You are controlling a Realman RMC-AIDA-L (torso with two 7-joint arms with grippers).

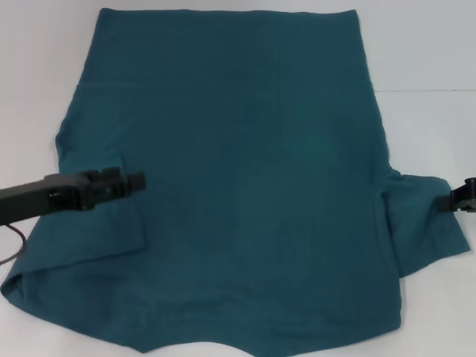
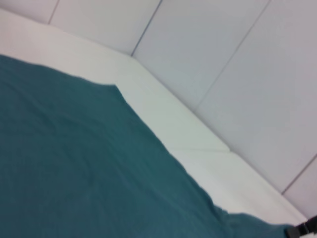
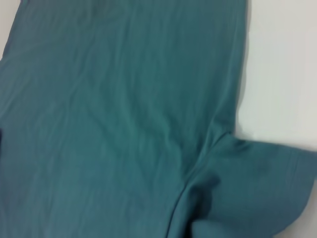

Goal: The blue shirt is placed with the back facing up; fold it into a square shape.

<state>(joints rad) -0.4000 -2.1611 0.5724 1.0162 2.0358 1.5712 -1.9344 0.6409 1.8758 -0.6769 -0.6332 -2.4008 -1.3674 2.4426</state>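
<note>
Dark teal fabric covers most of the white bench (image 1: 431, 52): the blue shirt (image 1: 238, 171) lies flat with its plain back up. Its long axis runs away from the robot, the straight hem at the far edge and the shoulders and neckline at the near edge, so the garment points toward the robot. The body widens from hem to shoulders and shows only shallow wrinkles.

The sleeve (image 1: 82, 201) on the robot's left is folded inward, lying on top of the shirt body, its cuff edge running roughly parallel to the long axis. The left pincer (image 1: 137, 181) is stretched in from the left side, over this folded sleeve, its tip pointing toward the shirt's centre. I cannot tell whether its tips are together or apart, nor whether they touch the cloth.

The other sleeve (image 1: 428, 223), on the robot's right, is still spread outward on the bench, pointing away from the body. The right pincer (image 1: 455, 199) sits at that sleeve's outer edge, at the margin of the head view. Only a dark part of it shows, and its state cannot be told.

The right wrist view shows the armpit seam (image 3: 198, 163) where the spread sleeve joins the body.
</note>
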